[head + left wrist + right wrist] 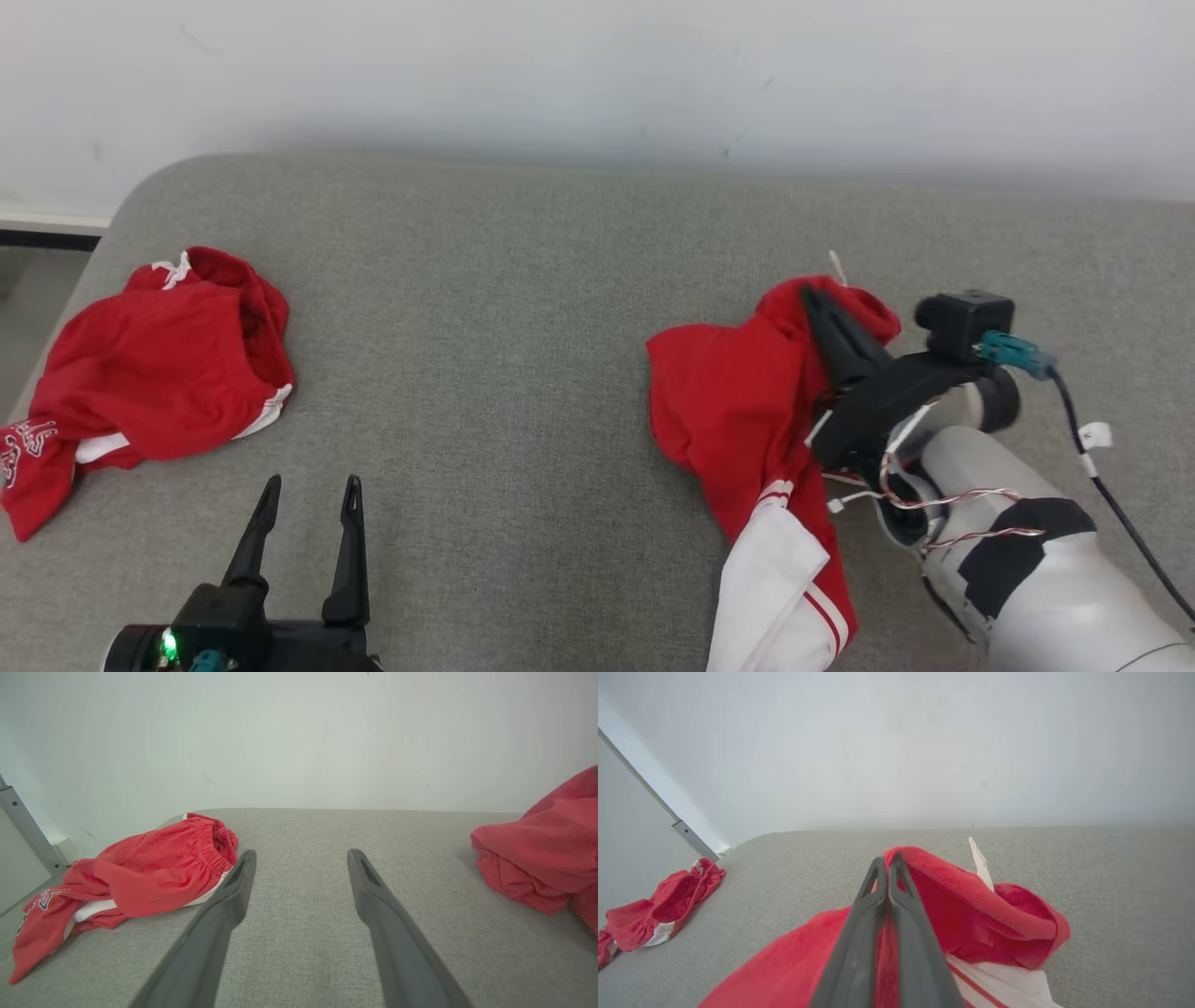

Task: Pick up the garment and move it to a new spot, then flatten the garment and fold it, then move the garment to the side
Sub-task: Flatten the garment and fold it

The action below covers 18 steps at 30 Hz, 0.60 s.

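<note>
A crumpled red garment with a white striped part lies at the right of the grey surface. My right gripper is shut on a fold of its upper edge. In the right wrist view the two fingers press together with red cloth of the garment pinched between them. A white label sticks up just behind the grip. From the left wrist view the same garment shows at the right edge. My left gripper stands open at the lower left, over bare fabric, its fingers wide apart.
A second crumpled red garment with white trim lies at the far left, near the rounded corner of the grey padded surface. A white wall runs along the back. A black cable hangs by my right wrist.
</note>
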Available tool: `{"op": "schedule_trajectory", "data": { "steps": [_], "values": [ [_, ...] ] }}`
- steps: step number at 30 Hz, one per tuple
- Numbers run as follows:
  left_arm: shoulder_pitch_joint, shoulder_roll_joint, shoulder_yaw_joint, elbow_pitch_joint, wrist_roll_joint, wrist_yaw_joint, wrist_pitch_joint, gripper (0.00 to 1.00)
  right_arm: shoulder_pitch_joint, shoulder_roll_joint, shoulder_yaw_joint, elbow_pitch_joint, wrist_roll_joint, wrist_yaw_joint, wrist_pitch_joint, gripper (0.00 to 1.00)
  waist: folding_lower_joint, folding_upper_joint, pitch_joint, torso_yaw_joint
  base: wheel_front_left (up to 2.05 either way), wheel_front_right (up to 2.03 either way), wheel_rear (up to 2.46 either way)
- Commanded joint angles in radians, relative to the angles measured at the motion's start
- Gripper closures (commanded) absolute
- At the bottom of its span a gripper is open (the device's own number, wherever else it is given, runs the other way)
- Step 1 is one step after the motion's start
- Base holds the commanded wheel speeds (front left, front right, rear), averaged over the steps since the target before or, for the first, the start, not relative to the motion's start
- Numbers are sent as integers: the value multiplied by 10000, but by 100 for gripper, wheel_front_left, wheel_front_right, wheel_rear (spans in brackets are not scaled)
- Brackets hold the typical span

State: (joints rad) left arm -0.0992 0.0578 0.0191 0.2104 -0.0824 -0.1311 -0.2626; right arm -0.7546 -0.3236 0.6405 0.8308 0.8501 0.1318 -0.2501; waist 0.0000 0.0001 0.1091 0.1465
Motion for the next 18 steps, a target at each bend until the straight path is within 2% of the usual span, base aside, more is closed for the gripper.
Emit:
{"op": "schedule_trajectory", "data": {
  "steps": [1,7,8,14,15,17,18],
  "values": [
    [139,-21,23,-1,-21,14,-34,0,-56,61,81,-98,-39,-22,-62,100,0,-1,-155,56,0,0,0],
    [357,-22,-55,-10,-75,14,-34,0,21,588,1666,-1331,-368,-22,-144,100,0,-1,-334,275,0,0,0],
    [369,-20,-88,-7,-101,14,-34,0,19,812,2324,-1495,-591,-22,-151,100,0,-1,-346,372,0,0,0],
    [295,-28,-165,64,-148,13,-34,0,186,1794,3877,-1113,-798,-22,-156,100,0,-1,-331,623,0,0,0],
    [285,-33,-217,82,-143,13,-34,0,261,1906,4139,-798,-730,-22,-34,93,0,-1,-328,666,0,0,0],
    [245,-38,-263,107,-160,13,-34,0,118,2098,4455,-481,-601,-22,-48,0,0,-1,-316,712,0,0,0],
    [227,-41,-278,123,-169,13,-34,0,38,2152,4596,-350,-586,-22,-62,0,0,-1,-320,724,0,0,0]
  ]
}}
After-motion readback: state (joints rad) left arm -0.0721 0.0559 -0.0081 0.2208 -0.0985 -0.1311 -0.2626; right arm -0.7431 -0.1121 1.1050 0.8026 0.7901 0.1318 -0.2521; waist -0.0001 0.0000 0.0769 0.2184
